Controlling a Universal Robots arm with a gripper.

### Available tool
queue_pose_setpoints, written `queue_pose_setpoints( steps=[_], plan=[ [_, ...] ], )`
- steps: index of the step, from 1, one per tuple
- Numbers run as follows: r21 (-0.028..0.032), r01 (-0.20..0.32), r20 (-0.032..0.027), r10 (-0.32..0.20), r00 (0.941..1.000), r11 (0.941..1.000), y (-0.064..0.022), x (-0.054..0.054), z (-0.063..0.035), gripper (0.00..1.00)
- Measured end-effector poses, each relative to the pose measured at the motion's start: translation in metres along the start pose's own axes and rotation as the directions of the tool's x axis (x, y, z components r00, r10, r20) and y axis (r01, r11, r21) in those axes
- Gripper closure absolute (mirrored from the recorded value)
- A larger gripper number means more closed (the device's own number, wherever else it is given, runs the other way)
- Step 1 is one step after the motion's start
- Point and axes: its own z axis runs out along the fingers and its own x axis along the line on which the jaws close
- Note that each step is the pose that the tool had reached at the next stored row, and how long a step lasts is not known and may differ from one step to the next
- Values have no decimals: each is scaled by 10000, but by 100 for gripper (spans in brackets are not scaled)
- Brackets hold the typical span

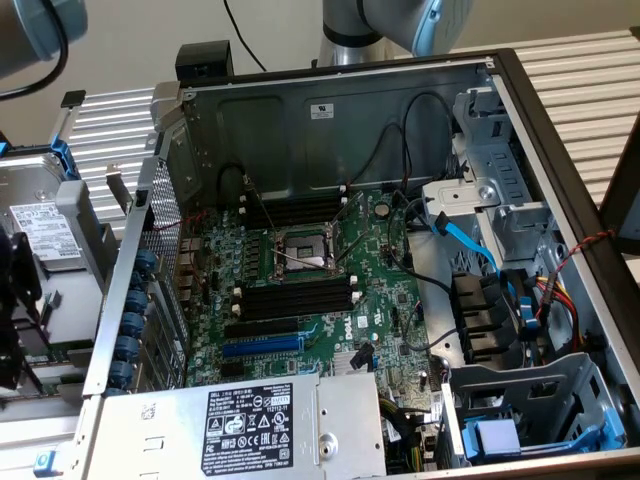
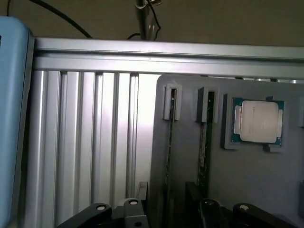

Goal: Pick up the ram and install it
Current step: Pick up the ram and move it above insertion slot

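Observation:
In the wrist view a grey holder (image 2: 247, 190) lies on ribbed aluminium. Two rams stand on edge in its slots, one thin and dark (image 2: 169, 142), the other greenish (image 2: 204, 152). My gripper (image 2: 171, 214) hangs just above their near ends, open, with one black finger (image 2: 102, 212) on either side and nothing held. The first ram lines up with the gap between the fingers. In the exterior view the open computer case shows the motherboard (image 1: 380, 320) with black memory slots (image 1: 300, 296) on both sides of the processor socket (image 1: 300, 252); I see no ram in them.
A processor chip (image 2: 259, 121) sits in a recess of the holder beside the rams. Inside the case are a blue expansion slot (image 1: 262, 345), loose black cables (image 1: 385, 150), a blue cable (image 1: 470, 240), the power supply (image 1: 250, 420) and drive cages (image 1: 500, 190). The arm (image 1: 400, 20) rises behind the case.

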Motion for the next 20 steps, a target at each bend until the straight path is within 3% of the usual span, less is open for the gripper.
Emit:
queue_pose_setpoints(
  steps=[11, 20],
  plan=[
    [-65, 19, 3, -18, 10000, 10000, -6, -34, 184, 56],
    [-224, 22, 29, -21, 10000, 9997, -7, -51, 206, 56]
  ],
)
